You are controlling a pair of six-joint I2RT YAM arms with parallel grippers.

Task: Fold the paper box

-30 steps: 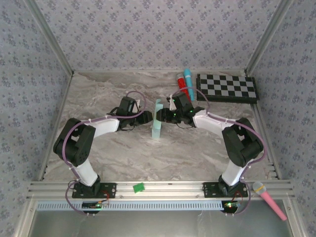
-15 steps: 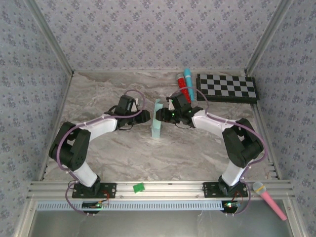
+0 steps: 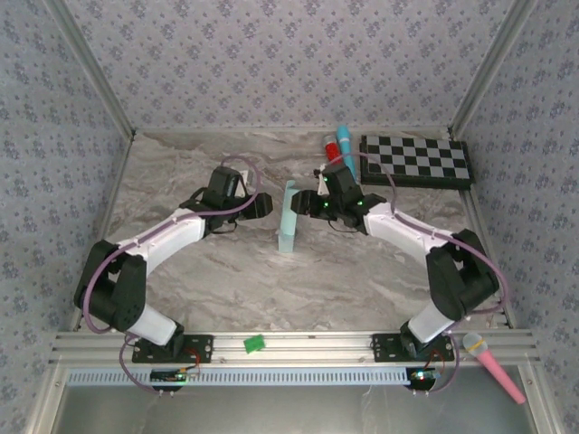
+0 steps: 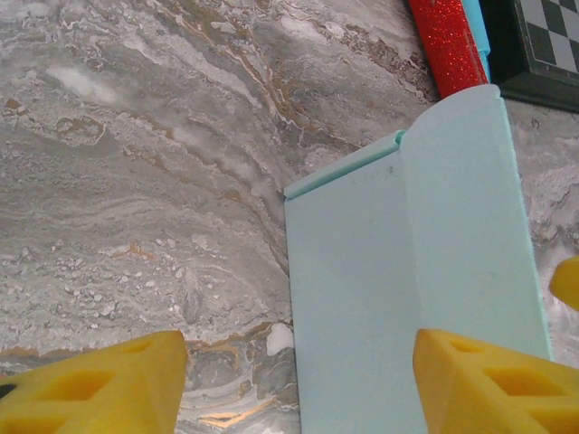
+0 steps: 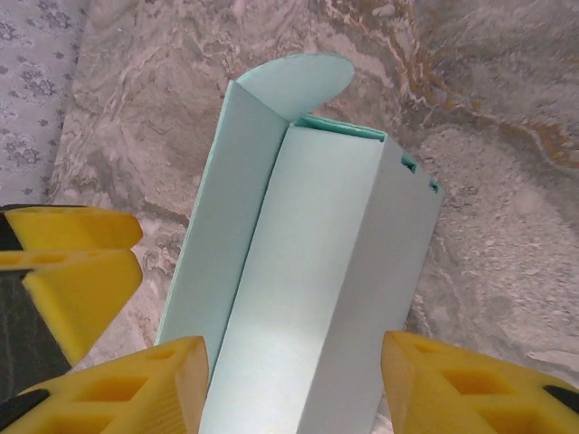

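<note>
Mint card on edge at the centre of the table (image 3: 217, 280).
The paper box (image 3: 288, 220) stood upright, probably steadied for creasing. At its 9 o'clock the left gripper (image 4: 298, 353) gaped wide, not clamping it; at 3 o'clock the right gripper (image 5: 294, 357) straddled it, grip impossible to tell.

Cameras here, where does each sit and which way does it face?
Top external: above and behind the bases, looking down on the table; left arm and right arm flank the paper box.
Left wrist: on the left arm, facing the box; left gripper at bottom.
Right wrist: on the right arm, facing the box's opposite side; right gripper at bottom.
Shared: the box.
</note>
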